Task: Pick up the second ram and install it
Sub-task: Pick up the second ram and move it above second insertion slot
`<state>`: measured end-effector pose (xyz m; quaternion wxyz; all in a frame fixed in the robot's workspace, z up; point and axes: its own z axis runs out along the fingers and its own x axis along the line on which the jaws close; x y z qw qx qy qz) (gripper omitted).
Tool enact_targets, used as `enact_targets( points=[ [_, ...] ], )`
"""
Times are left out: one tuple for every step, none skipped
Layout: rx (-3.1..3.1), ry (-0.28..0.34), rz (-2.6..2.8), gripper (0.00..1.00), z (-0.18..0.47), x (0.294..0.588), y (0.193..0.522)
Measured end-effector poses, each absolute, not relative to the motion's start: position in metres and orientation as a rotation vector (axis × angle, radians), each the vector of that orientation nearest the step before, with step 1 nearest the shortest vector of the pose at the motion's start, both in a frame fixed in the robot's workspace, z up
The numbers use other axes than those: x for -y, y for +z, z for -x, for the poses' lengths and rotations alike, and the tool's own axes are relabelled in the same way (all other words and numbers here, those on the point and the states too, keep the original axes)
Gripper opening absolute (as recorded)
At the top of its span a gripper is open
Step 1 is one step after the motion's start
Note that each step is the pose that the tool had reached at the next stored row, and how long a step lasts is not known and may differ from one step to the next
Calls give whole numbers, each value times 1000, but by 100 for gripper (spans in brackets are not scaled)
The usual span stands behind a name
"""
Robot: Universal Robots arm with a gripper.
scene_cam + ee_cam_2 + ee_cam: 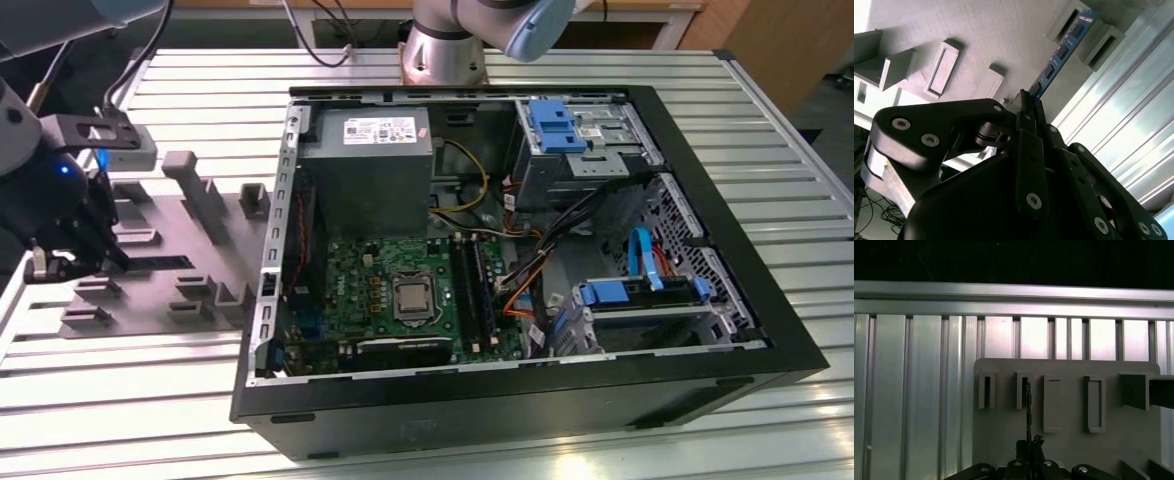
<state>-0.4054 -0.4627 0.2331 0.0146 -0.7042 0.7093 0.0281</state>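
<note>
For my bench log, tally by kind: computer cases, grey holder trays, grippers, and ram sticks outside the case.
computer case: 1
grey holder tray: 1
gripper: 1
second ram, outside the case: 1
Total: 4

Open computer case beside grey holder plate on slatted metal table

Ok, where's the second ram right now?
The second ram is at the exterior view's left, over the grey holder tray beside the computer case; in the second wrist view the gripper clamps its near end, its far end at a holder block.
</note>
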Motion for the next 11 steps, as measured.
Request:
enact_targets(
  points=[
    [-2208,87,2192,14,405,463,233],
    [-2208,87,2192,14,405,463,234],
    [-2208,87,2192,14,405,463,234],
    [-2208,87,2192,14,405,463,235],
    [-2208,87,2192,14,405,463,235],
    [-2208,87,2192,14,405,463,236],
    [-2208,87,2192,14,405,463,236],
    [-2208,87,2192,14,405,463,237],
    [-2208,87,2192,14,405,463,237],
    [-2208,87,2192,14,405,463,237],
    [-2208,87,2192,14,405,463,238]
  ],
)
